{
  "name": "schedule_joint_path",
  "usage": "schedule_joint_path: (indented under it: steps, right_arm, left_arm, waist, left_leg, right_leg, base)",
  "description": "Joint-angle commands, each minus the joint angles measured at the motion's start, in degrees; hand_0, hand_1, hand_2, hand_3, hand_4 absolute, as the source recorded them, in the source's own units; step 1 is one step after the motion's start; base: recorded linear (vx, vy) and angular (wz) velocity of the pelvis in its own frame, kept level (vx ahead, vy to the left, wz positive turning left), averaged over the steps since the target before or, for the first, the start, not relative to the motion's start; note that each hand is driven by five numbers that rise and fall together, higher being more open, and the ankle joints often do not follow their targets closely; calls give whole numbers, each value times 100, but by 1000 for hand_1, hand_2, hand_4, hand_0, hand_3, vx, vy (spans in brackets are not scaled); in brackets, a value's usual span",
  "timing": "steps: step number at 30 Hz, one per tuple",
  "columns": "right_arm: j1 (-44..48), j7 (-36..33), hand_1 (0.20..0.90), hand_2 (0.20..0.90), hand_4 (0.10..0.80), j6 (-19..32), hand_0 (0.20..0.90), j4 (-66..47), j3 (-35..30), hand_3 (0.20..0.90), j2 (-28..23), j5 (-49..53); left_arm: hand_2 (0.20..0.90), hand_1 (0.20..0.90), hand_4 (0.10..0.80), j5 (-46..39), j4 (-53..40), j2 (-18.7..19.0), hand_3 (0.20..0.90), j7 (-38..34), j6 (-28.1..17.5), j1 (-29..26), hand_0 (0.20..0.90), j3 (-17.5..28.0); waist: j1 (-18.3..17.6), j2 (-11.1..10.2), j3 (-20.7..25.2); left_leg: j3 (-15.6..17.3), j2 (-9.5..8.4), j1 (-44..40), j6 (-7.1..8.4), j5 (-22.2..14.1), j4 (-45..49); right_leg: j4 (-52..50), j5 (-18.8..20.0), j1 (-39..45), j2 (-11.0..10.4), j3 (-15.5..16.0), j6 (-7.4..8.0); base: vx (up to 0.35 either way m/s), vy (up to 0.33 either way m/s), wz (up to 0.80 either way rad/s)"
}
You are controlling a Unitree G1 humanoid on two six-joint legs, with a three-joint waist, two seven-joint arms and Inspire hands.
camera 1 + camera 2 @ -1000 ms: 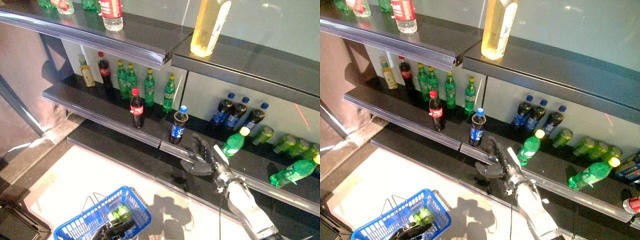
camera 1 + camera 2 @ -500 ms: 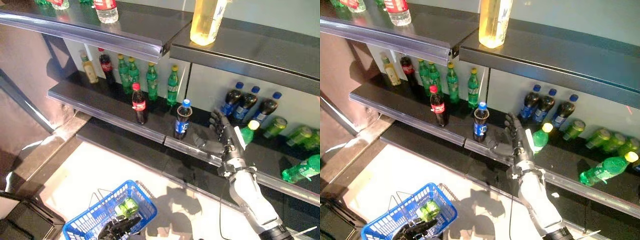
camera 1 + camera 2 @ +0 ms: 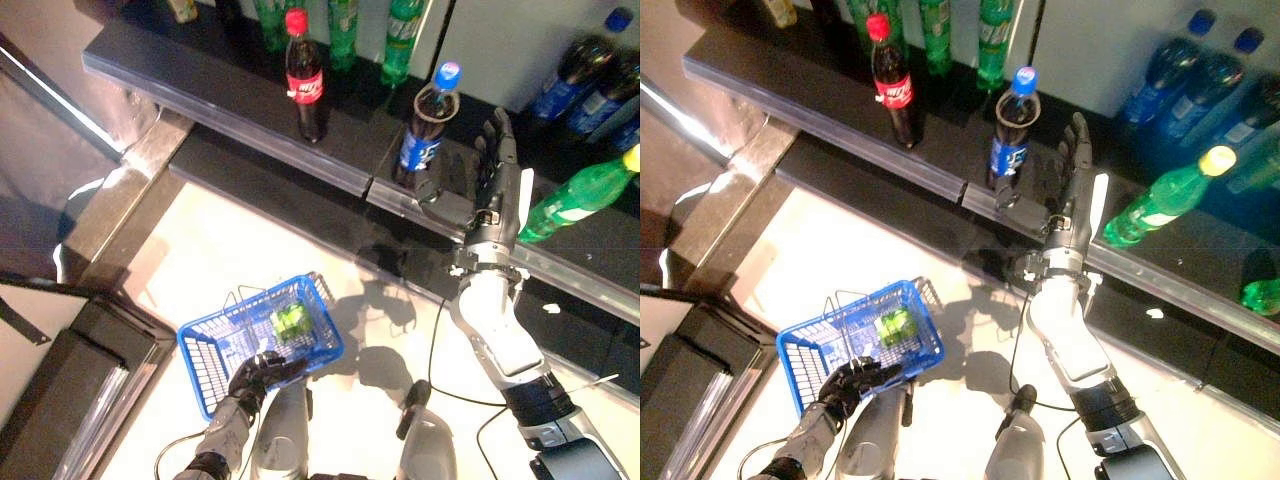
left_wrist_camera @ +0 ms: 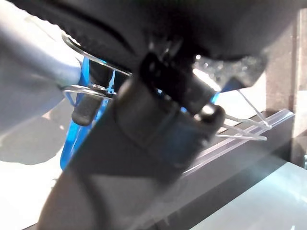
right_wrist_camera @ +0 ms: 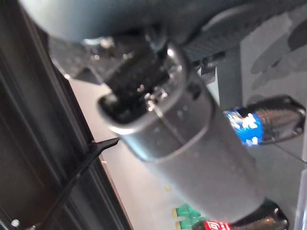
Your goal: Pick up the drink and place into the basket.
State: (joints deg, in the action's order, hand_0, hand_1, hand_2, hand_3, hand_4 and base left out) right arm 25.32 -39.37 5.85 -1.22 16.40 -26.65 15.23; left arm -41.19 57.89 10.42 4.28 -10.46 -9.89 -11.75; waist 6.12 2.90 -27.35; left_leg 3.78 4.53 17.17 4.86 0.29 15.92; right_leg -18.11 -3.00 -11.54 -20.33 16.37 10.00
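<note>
Just beside blue-capped drink, right hand, fingers straight

The setting was a shop aisle. A dark retail shelf with a clear front strip ran across the upper part of the frame, stocked with bottled drinks in rows: a red-capped cola bottle, a blue-capped cola bottle, green soda bottles behind, and more blue-capped bottles at upper right. A blue wire shopping basket appeared at lower centre above a pale floor.
</note>
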Motion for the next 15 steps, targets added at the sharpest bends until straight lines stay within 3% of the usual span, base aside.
schedule_joint_path:
  steps: [1,8,15]
  right_arm:
    - [767,-456,900,900,800,423,900,-474,-325,900,-72,-443]
    - [1270,-552,900,900,800,409,900,-193,-320,900,-8,-547]
    - [1679,-605,900,900,800,358,900,236,-328,900,88,-530]
  left_arm:
    - [300,300,100,-82,-74,70,200,211,-119,890,300,-434]
    - [300,300,100,-272,-444,19,200,152,-181,788,300,-579]
    - [300,300,100,-316,-616,23,200,84,-102,722,300,-637]
  waist:
    - [133,-12,71]
    - [132,113,-244]
    - [200,162,-244]
  left_leg:
    - [-209,123,-47,0,-127,203]
    - [-222,77,292,-56,-34,297]
    - [-174,85,632,-103,31,313]
  right_leg:
    - [-491,178,-472,-97,-266,-265]
    - [-697,159,-851,-2,-416,-318]
    - [-689,192,-1142,17,-405,-341]
  base:
    - [-51,23,-1]
    - [-41,47,-7]
    - [-12,13,-4]
